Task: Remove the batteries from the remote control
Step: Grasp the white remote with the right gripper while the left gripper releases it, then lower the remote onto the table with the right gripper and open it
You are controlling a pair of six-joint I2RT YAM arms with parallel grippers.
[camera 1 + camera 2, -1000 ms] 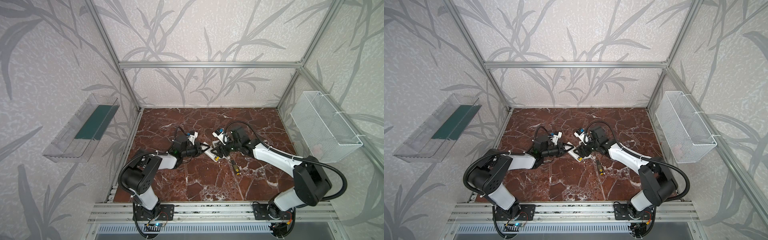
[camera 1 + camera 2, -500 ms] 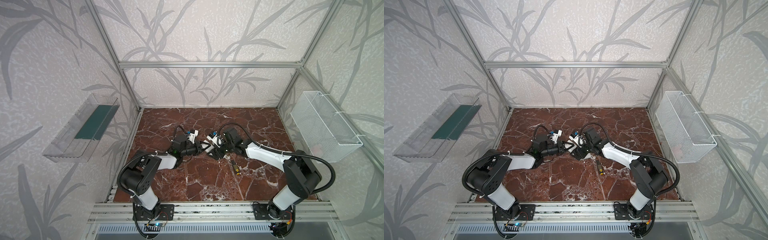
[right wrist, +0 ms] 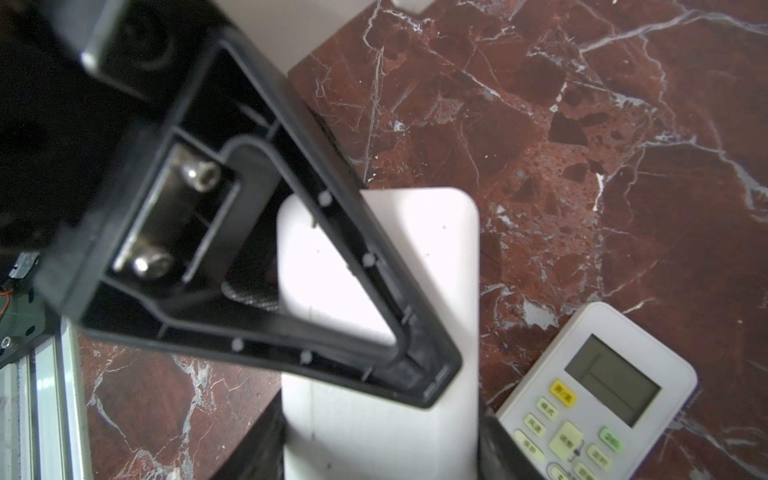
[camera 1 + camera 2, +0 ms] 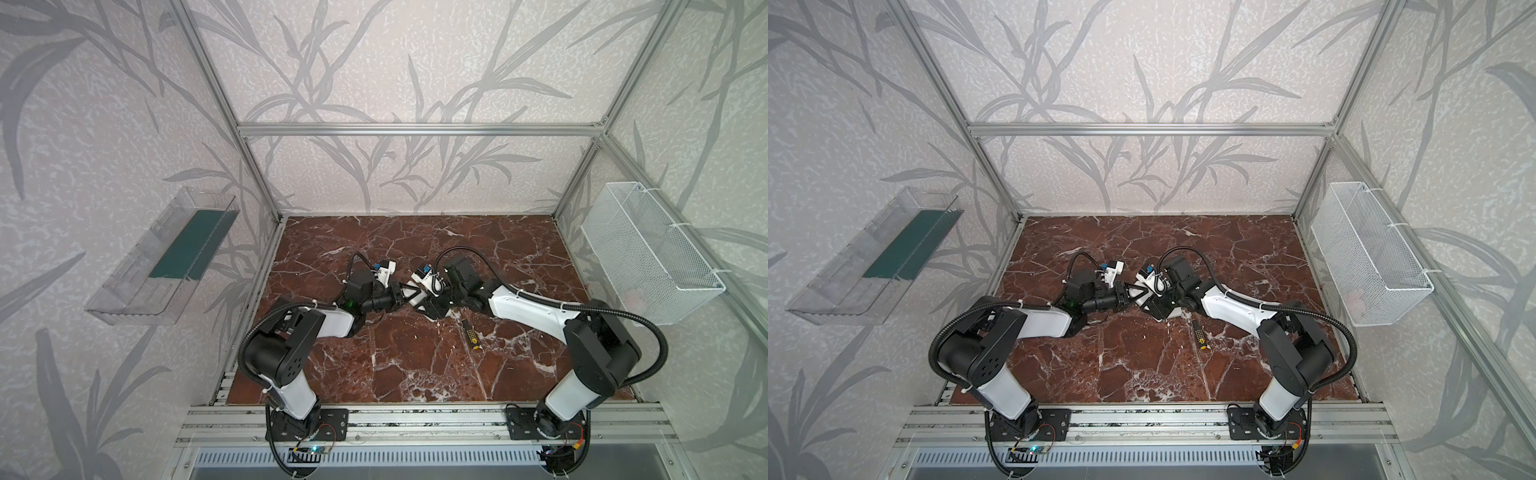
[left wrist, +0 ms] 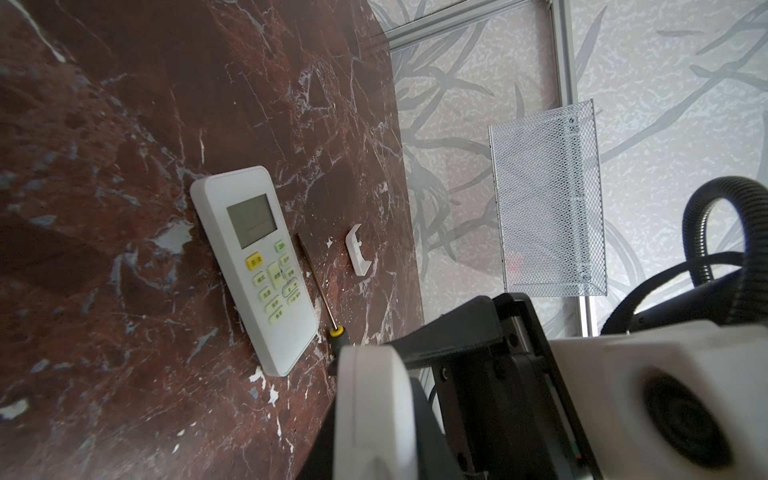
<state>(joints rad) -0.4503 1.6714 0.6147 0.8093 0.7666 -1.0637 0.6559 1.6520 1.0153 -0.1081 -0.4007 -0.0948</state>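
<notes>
My left gripper is shut on a white remote control and holds it edge-on above the marble floor. My right gripper has met it at mid-floor, its jaws pressed against the two long sides of the same remote control. One black triangular finger of the left gripper lies across the remote's plain back. In both top views the grippers touch nose to nose. No batteries are visible.
A second white remote lies face up on the floor. Beside it are a black-and-yellow-handled screwdriver and a small white cover. A wire basket hangs on the right wall, a clear tray on the left.
My right gripper has moved left up to the left gripper, and its jaws have narrowed onto the remote that the left gripper holds. The left arm has barely moved.
</notes>
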